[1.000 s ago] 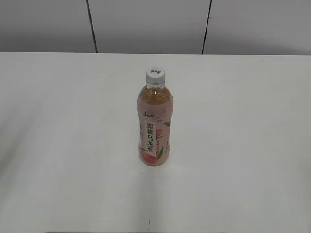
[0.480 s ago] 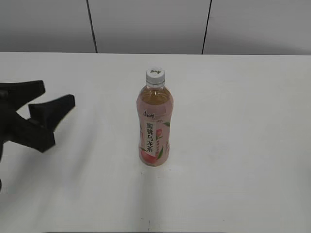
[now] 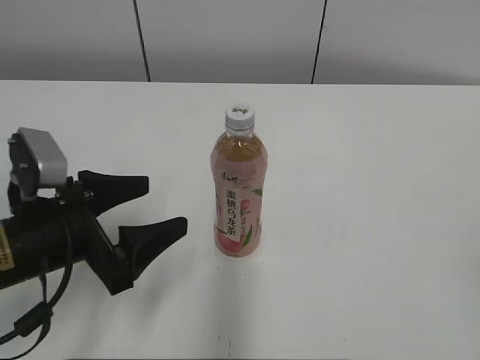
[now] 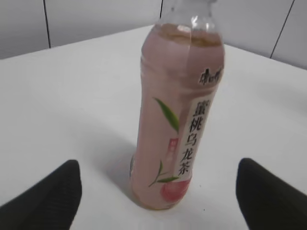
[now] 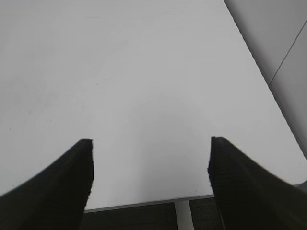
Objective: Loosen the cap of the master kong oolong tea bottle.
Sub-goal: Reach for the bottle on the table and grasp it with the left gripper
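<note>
The master kong oolong tea bottle (image 3: 238,199) stands upright in the middle of the white table, with a pink peach label and amber tea. Its white cap (image 3: 240,117) sits screwed on top. The bottle also fills the left wrist view (image 4: 180,110), where the cap is cut off at the top edge. My left gripper (image 3: 166,204) is open and empty, low over the table to the left of the bottle, its jaws pointing at the bottle's lower half. My right gripper (image 5: 150,158) is open and empty over bare table near the table's edge; it does not show in the exterior view.
The white table (image 3: 375,225) runs to a grey panelled wall (image 3: 225,37) at the back. In the right wrist view the table's edge (image 5: 144,203) and a white table leg (image 5: 182,215) show over a dark floor.
My left arm has come in from the left edge and moved right toward the bottle, jaws open. The bottle has not moved.
</note>
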Tool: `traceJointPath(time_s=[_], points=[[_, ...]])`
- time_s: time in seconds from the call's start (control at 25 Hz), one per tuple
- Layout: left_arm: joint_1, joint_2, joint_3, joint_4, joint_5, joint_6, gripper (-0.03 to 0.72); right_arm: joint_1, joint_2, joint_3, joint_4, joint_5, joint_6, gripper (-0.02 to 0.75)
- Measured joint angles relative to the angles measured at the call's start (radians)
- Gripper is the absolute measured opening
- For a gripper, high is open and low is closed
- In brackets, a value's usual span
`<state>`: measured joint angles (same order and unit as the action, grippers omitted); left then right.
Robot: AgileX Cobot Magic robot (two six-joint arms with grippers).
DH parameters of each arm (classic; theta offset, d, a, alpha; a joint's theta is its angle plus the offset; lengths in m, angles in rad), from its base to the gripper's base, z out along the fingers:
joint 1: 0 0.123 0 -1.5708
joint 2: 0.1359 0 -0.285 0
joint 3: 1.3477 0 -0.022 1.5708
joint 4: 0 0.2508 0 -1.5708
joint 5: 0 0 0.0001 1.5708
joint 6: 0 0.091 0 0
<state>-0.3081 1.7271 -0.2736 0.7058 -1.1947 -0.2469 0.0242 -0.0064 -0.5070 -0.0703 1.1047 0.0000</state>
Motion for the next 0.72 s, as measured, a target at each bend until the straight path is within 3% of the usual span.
traceJointPath(time_s=[0.32,0.72], points=[[-0.007,0.123,-0.117,0.049,-0.005,-0.024,0.596,0.0,0.0,0.0,0.0,0.0,0.0,0.565],[-0.133,0.2,-0.284,0.076,0.005,-0.065,0.594,0.0,0.0,0.0,0.0,0.0,0.0,0.565]])
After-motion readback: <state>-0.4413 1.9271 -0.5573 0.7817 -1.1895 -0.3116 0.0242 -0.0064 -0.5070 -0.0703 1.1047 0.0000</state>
